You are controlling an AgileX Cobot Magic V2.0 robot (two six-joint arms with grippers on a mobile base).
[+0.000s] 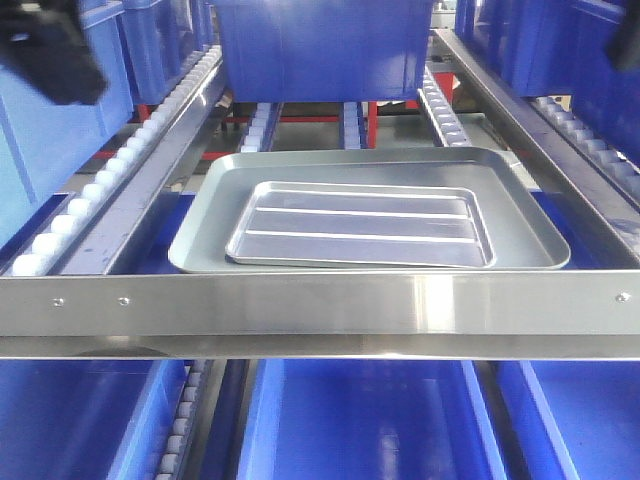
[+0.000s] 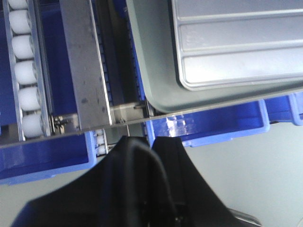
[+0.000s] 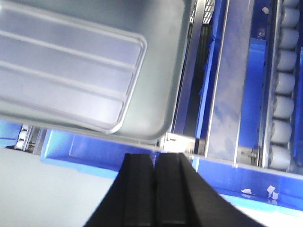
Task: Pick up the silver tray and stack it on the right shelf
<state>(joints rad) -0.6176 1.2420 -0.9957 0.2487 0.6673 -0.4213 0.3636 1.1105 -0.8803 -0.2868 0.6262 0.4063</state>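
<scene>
The silver tray (image 1: 360, 235), shiny with two long ridges, lies flat inside a larger dull grey tray (image 1: 200, 240). Both rest on the shelf, behind its broad steel front rail (image 1: 320, 305) with paired screws. The silver tray also shows in the left wrist view (image 2: 241, 47) and the right wrist view (image 3: 61, 80). My left gripper (image 2: 152, 139) is shut and empty, held in front of the shelf's left corner; it shows as a dark shape at top left (image 1: 65, 65). My right gripper (image 3: 154, 158) is shut and empty, in front of the grey tray's (image 3: 161, 94) right corner.
Tracks of white rollers run along the left (image 1: 100, 185) and right (image 1: 590, 140) of the shelf. Blue bins stand at the back (image 1: 320, 45) and on the level below (image 1: 360, 420). A steel side rail (image 2: 85, 71) lies beside the grey tray.
</scene>
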